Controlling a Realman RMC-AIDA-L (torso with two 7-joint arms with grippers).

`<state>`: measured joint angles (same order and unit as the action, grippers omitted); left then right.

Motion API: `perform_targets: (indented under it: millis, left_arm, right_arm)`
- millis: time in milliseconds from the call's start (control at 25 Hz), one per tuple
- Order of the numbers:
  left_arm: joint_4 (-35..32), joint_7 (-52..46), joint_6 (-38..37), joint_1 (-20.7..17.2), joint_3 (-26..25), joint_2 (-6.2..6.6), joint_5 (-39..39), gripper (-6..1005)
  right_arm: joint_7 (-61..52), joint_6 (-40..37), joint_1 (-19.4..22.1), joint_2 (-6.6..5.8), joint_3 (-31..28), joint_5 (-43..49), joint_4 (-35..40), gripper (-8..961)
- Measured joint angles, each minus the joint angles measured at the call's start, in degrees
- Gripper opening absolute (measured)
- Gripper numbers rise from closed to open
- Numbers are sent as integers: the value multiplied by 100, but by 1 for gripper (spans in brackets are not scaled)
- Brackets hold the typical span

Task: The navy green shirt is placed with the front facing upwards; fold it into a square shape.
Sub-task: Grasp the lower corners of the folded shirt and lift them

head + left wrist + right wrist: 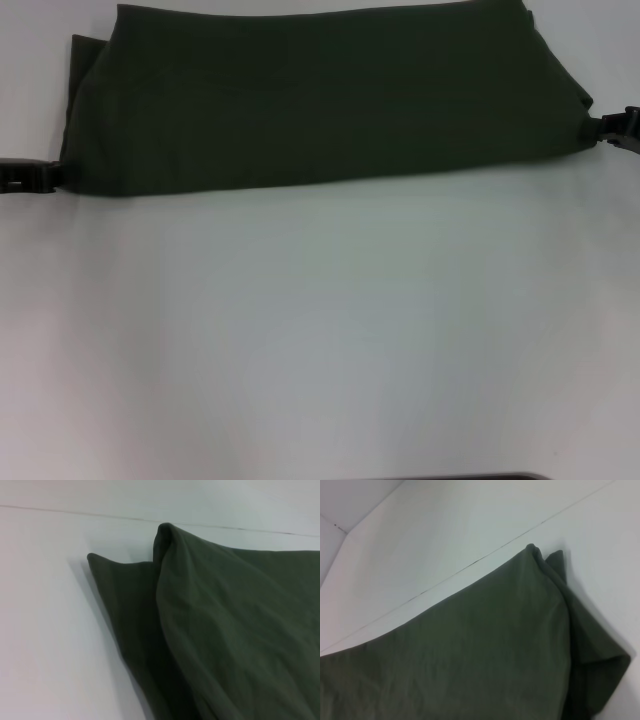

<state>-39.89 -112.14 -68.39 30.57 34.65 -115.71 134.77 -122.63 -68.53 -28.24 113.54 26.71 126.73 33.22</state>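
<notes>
The navy green shirt (320,95) lies folded into a wide band across the far part of the white table (320,330), plain side up, with no lettering showing. My left gripper (55,177) is at the band's near left corner and is shut on the cloth. My right gripper (600,127) pinches the near right corner, where the fabric draws to a point. In the left wrist view the shirt (225,630) shows two stacked layers with a folded edge. The right wrist view shows the shirt (470,655) doubled over in the same way.
A thin seam line (470,562) crosses the table behind the shirt. A dark edge (480,476) shows at the bottom of the head view.
</notes>
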Motion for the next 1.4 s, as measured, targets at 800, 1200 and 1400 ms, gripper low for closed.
perform_targets:
  millis: [800, 1200, 1400]
  left_arm:
    - [-528, 135, -1301, -420, -127, 126, -14, 23]
    - [-583, 429, -1959, -826, -154, 212, -15, 48]
    - [-739, 556, -2427, -1022, -168, 191, -7, 60]
  right_arm:
    - [867, -897, 528, 0, -566, -91, 31, 10]
    - [1105, -1771, 1138, 43, -834, -97, 434, 9]
    - [1388, -2142, 1474, 52, -894, -88, 433, 10]
